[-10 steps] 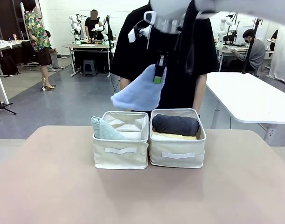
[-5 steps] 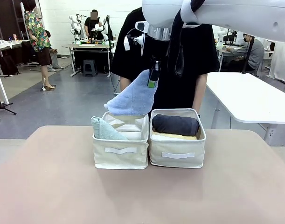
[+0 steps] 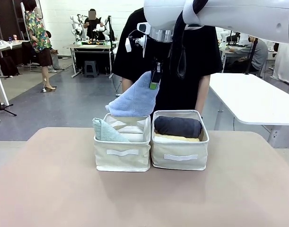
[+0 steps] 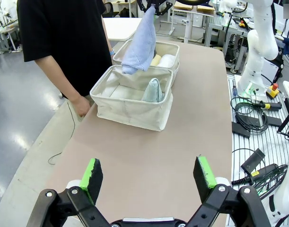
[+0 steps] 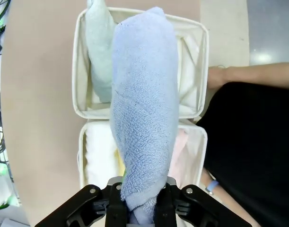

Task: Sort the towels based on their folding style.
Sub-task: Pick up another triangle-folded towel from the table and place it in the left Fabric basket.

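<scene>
- Above the left bin [image 3: 122, 158], the right gripper [image 3: 155, 81] hangs from the right arm [image 3: 239, 16], its fingers clamped on the narrow end of the light blue towel [image 3: 135, 100], whose wide end dangles at the bin's rear rim.
- Inside that bin leans the pale teal-green towel [image 3: 106, 132].
- Beside it, the right bin [image 3: 179, 158] holds the dark grey towel [image 3: 178, 126] on the yellow towel [image 3: 179, 138].
- High over the near table [image 4: 149, 165], the left gripper [image 4: 149, 175] has its fingers spread apart, holding nothing.
- Behind the bins stands a person [image 3: 201, 56].
</scene>
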